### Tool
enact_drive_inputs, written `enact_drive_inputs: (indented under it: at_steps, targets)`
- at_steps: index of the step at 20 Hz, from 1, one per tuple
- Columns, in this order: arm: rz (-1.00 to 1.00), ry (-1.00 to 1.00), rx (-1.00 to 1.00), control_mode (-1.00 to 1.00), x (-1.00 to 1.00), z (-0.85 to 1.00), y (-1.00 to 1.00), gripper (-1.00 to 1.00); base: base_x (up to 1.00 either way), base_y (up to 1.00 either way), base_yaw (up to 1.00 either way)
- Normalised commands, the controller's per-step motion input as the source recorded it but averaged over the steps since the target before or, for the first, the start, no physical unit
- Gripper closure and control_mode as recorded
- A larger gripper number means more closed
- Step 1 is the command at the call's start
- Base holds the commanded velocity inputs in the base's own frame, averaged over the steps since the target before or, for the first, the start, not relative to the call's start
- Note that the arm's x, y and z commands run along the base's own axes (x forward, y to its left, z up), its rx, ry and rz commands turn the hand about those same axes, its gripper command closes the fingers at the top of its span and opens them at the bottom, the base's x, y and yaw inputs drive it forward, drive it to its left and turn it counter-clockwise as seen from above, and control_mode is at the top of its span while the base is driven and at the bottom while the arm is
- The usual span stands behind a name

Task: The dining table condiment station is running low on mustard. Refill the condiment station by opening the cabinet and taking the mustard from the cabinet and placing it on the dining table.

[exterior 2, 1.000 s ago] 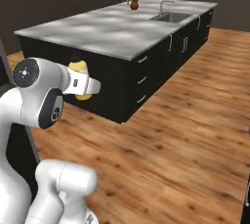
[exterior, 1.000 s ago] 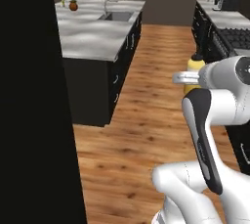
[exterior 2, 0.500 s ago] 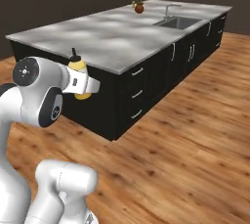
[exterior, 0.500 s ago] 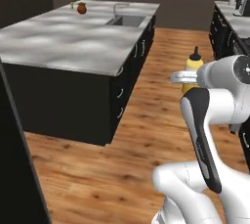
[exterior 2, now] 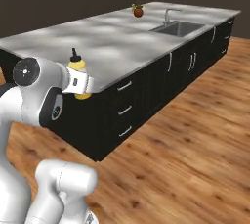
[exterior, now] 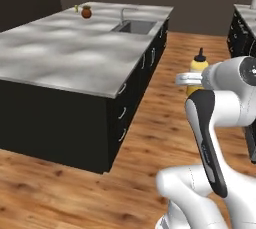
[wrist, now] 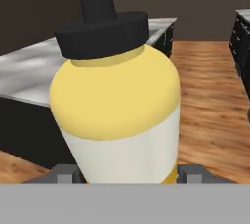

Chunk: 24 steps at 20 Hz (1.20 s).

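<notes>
The mustard [wrist: 117, 115] is a yellow squeeze bottle with a paler band and a black nozzle cap, held upright in my gripper [wrist: 128, 174], whose jaws are shut on its lower body. It shows beside the arm as the mustard [exterior: 198, 70] and the mustard [exterior 2: 78, 74], carried above the wood floor. My gripper [exterior: 192, 79] sits at the end of the white arm, as does my gripper [exterior 2: 80, 85]. The dining table [exterior: 65, 53] is the long marble-topped island with a black base, ahead and to the left; the dining table [exterior 2: 122, 39] stretches away behind the bottle. The cabinet is out of view.
A sink with a faucet [exterior: 132, 23] is set in the far part of the island. A round brown-orange thing [exterior: 86, 12] stands near its far corner. Black counter units [exterior: 240, 33] line the right side. Wood floor [exterior 2: 195, 135] lies open between them.
The whole picture has shifted: the base has turned and the island now lies fully ahead, the dark cabinet side gone from the left. The bottle stays held in my gripper.
</notes>
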Motion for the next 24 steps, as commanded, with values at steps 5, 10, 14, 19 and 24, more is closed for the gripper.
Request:
enact_drive_inputs:
  at_steps: [5, 10, 14, 19, 24]
  targets:
    - [0.00, 0.00, 0.00, 1.00, 0.00, 0.00, 0.00, 1.00, 1.00, 0.19, 0.30]
    - [0.00, 0.00, 0.00, 1.00, 0.00, 0.00, 0.00, 1.00, 1.00, 0.82, 0.43]
    - [0.00, 0.00, 0.00, 1.00, 0.00, 0.00, 0.00, 1.00, 0.67, 1.00, 0.40]
    - [0.00, 0.00, 0.00, 1.00, 0.00, 0.00, 0.00, 1.00, 0.94, 1.00, 0.25]
    - [0.00, 0.00, 0.00, 1.00, 0.00, 0.00, 0.00, 1.00, 1.00, 1.00, 0.07]
